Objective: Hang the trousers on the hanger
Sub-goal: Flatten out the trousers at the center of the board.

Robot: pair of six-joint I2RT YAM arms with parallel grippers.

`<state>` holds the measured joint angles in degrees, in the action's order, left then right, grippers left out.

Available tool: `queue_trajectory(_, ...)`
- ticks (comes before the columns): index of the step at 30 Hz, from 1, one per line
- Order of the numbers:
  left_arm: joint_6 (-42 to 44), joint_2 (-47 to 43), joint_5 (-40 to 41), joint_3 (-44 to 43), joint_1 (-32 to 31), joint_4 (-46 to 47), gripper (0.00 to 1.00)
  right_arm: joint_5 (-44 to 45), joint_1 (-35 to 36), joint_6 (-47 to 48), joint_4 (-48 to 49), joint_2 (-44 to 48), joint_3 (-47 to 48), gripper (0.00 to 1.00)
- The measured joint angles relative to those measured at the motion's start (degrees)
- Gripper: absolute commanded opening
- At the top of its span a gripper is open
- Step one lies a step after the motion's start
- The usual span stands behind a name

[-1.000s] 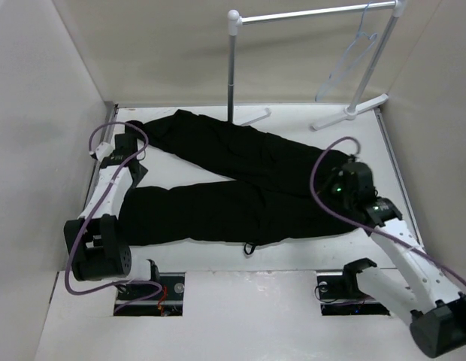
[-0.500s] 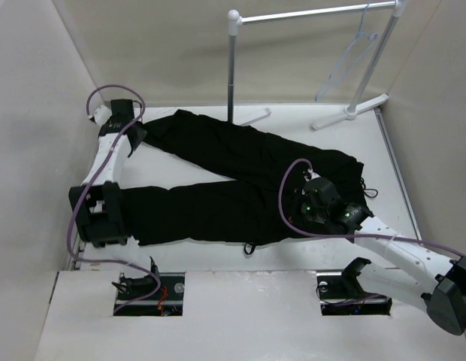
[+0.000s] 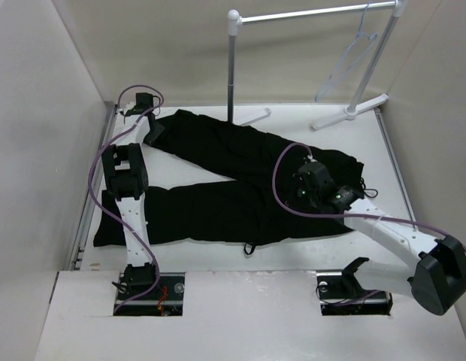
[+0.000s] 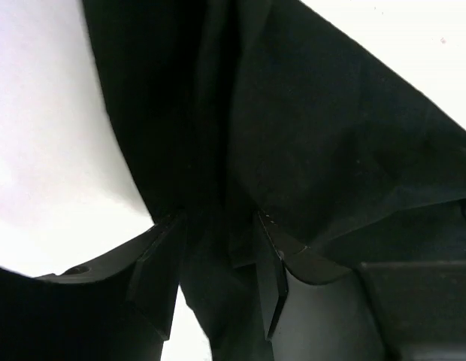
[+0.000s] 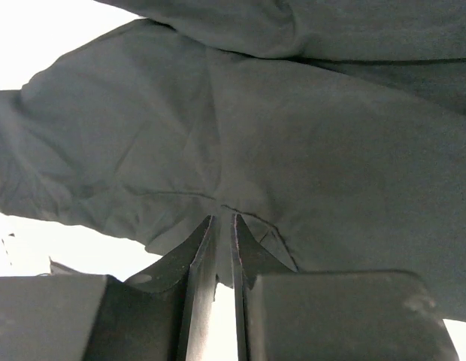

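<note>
The black trousers (image 3: 218,207) lie spread on the white table, legs pointing left, waist at the right. My left gripper (image 3: 153,129) is at the far left, at the end of the upper leg. In the left wrist view a bunched fold of cloth (image 4: 331,150) runs between its fingers (image 4: 218,248), which are part open. My right gripper (image 3: 302,191) is at the waist end. Its jaws (image 5: 224,226) are shut on nothing, above the cloth (image 5: 293,135). The pale hanger (image 3: 353,56) hangs from the rail at the back right.
The white rail stand has a grey pole (image 3: 232,71) at the back middle, a rail (image 3: 316,13) and feet (image 3: 349,113) on the table at the back right. Walls close in on the left and right sides. A drawstring loop (image 3: 249,247) lies at the front edge.
My left arm has swung up and to the right, to the end of the upper leg. My right gripper has moved left over the waist and stays there.
</note>
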<state>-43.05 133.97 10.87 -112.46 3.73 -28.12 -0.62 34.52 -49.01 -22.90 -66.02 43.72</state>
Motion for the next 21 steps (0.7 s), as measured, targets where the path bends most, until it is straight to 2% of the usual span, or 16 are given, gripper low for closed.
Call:
queue_trajectory(6,0.0,0.9,-0.5,-2.1,-0.3,0.0,0.34,0.1,-0.1,-0.1,-0.1,-2.8,0.4,0.19)
queue_trajectory(11,-0.1,0.7,-0.9,-1.2,-0.5,1.7,0.41,0.0,0.0,-0.1,-0.1,-3.9,0.4,0.19)
queue_trajectory(14,-0.2,0.7,-1.0,-0.7,-0.9,2.2,0.40,0.0,-0.1,-0.2,0.0,-4.2,0.4,0.19)
queue_trajectory(21,-1.2,0.6,-1.6,-0.6,-1.8,2.2,0.31,-0.3,-0.3,-0.3,0.3,-4.7,0.4,0.19)
